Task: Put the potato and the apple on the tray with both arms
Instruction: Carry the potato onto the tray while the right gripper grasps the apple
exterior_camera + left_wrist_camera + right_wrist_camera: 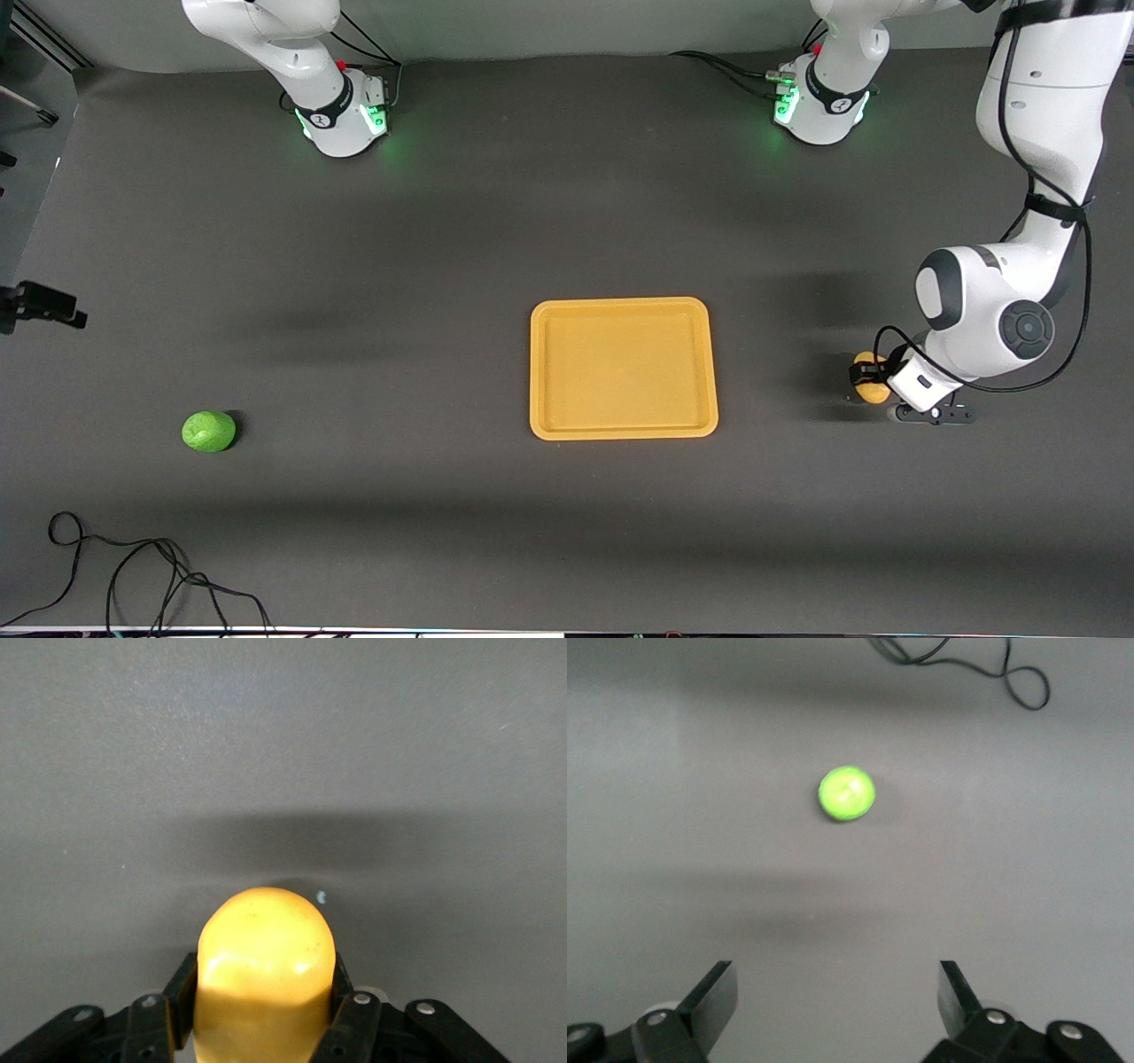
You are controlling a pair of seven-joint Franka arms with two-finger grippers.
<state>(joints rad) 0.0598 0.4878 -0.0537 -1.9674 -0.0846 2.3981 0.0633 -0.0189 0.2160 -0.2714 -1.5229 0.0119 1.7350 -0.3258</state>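
One smooth yellow-orange potato (266,970) pinched in left claw (264,1014); right claw (837,997) spread above table.

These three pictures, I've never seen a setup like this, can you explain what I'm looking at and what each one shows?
Two white robot arms are bolted at one edge of a dark table. The big picture looks down from a camera facing them; the other two come from cameras on each arm's wrist. On the table lie a yellow-orange tray, with nothing on it, and a green apple toward the right arm's end. The left gripper, beside the tray toward the left arm's end, is closed on a yellow potato. The right gripper is open, high up, with the apple below and ahead of it; in the big picture its fingers show at the far left edge.
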